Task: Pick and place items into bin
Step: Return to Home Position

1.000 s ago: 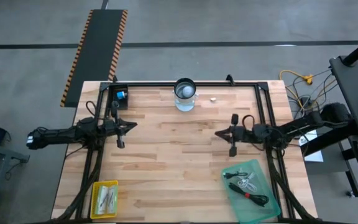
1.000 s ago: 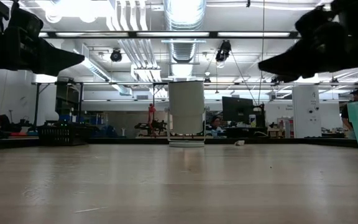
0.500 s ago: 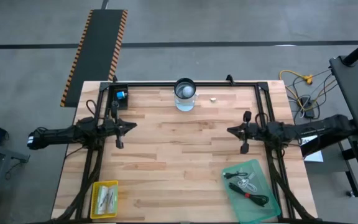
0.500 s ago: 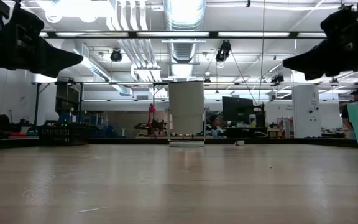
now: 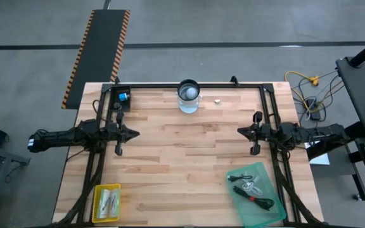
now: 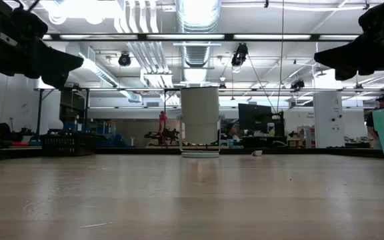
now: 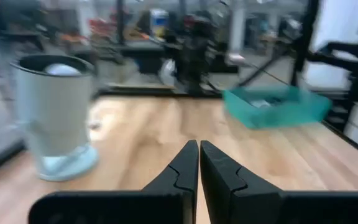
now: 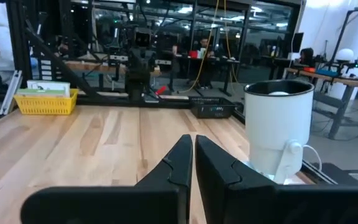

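Green see-through plastic bin (image 5: 272, 190) already held the black and white cables (image 5: 262, 202), so I figured left gripper (image 7: 198, 148) and right gripper (image 8: 189, 140) hung parked, empty, fingers pinched together.

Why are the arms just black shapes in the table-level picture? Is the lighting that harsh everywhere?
Low view: bright ceiling lights sit behind the left gripper and the right gripper, so both read as dark silhouettes, and the lights themselves glare white. High view: light falls evenly on the table, with no hard shadows under the arms.
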### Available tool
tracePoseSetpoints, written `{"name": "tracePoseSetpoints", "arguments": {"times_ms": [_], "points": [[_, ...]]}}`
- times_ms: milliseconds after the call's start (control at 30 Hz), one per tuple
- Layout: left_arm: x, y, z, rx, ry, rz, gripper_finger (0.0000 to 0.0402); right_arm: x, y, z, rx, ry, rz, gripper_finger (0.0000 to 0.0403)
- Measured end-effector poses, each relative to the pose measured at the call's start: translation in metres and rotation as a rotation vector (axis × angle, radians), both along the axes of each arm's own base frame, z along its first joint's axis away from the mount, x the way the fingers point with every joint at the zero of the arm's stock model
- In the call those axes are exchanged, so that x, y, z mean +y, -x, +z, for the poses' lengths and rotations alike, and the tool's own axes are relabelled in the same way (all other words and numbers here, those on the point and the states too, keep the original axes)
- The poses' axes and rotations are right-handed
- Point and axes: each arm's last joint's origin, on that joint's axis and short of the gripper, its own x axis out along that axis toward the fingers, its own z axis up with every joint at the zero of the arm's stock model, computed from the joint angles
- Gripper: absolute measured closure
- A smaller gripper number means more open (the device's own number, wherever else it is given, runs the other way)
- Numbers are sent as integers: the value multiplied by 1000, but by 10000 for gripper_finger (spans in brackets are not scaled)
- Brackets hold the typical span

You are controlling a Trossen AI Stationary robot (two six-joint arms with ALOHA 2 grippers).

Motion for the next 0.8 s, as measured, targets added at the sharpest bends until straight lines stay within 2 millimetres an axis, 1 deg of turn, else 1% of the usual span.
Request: {"name": "tracePoseSetpoints", "arguments": {"times_ms": [100,233,467,800], "points": [[-1,2,1,50,12,-27,401,0,-1,-1,8,-5,2,394],[-1,1,1,10,4,-23,401,0,-2,-3,31,-7,2,394],[0,-3,-4,-59,-29,-13,401,1,-5,-6,71,-42,2,394],[0,-3,-4,-58,-49,-12,401,1,-7,-9,97,-38,0,394]]}}
